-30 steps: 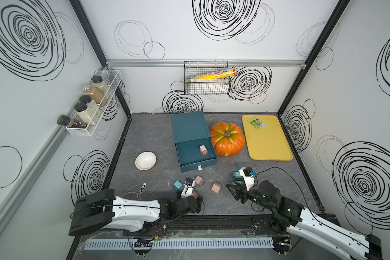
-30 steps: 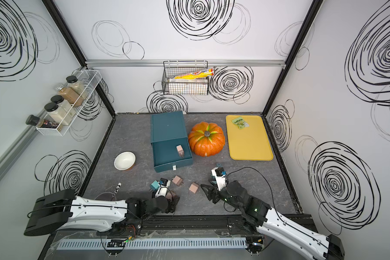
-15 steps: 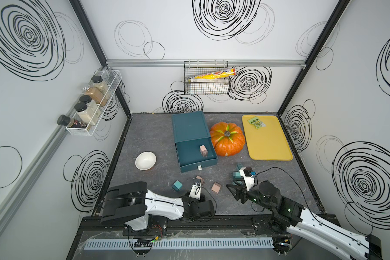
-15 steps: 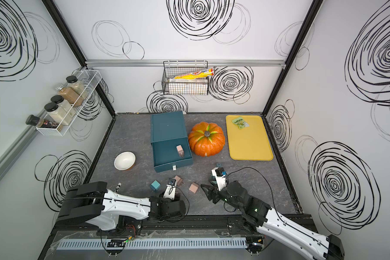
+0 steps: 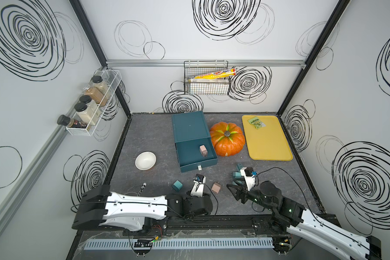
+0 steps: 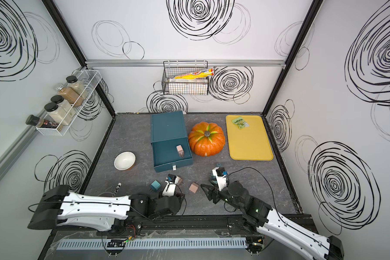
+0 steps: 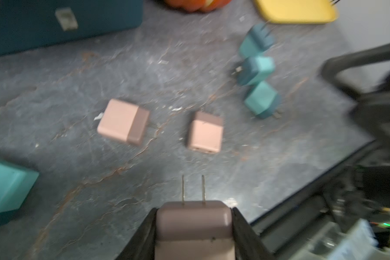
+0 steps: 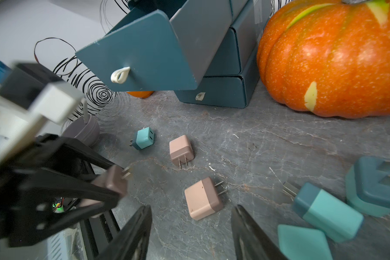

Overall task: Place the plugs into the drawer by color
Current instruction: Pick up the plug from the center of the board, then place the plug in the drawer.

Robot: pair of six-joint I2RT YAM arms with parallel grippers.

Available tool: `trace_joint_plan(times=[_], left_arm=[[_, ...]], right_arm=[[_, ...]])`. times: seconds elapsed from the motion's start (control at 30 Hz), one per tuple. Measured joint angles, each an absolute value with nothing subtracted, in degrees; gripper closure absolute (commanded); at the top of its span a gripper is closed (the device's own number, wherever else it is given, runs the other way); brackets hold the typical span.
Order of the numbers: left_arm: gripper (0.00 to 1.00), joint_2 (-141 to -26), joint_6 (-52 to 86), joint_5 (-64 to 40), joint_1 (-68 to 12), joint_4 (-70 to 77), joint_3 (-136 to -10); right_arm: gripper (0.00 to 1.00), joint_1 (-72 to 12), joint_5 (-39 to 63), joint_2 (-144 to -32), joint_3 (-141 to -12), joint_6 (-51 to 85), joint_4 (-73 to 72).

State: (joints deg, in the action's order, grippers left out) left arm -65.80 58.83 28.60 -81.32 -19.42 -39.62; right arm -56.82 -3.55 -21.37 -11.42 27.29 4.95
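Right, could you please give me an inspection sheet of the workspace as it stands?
Surface: grey marbled mat, small pale flecks.
Job's things: top drawer open, pink plug inside; two loose pink plugs and four teal plugs on the mat.
Clutter: pumpkin, white bowl, yellow tray bearing a green packet.
Hands: left hand shut on the held pink plug; right hand open, empty.
Cables: black cables loop over the mat beside both arms.
Surroundings: wire basket on the back wall, spice rack on a side wall.

Drawer (image 5: 188, 153) open, pink plug (image 5: 203, 150) inside; teal plug (image 5: 177, 185) and another pink plug (image 5: 216, 187) loose on mat (image 5: 149, 135).
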Motion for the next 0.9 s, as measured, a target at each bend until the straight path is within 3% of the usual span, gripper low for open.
trace_joint_plan(times=[0.23,0.33,0.5,0.63,0.9], left_arm=[[0.88,-65.23,54.76,30.74,-81.28,-29.19,-60.49],[0.86,-66.22,53.76,33.26,-79.59,-33.32,-66.19],[0.88,-66.81,51.27,33.65,-67.88,-38.7,-67.99],[0.88,-65.91,48.51,33.47,-59.57,-40.51,-66.63],[0.88,-68.49,44.45,30.89,-52.8,-42.15,-67.33]], right_arm=[[0.38,-56.82,-11.33,-36.56,-31.62,28.8,10.94],[0.44,-55.94,-14.61,-44.16,-38.37,27.51,11.42],[0.47,-52.14,-14.94,-56.14,-45.54,25.47,13.23],[0.47,-46.87,-11.49,-58.72,-45.17,23.53,13.28],[0.53,-44.34,0.86,-65.3,-45.78,17.87,10.02]])
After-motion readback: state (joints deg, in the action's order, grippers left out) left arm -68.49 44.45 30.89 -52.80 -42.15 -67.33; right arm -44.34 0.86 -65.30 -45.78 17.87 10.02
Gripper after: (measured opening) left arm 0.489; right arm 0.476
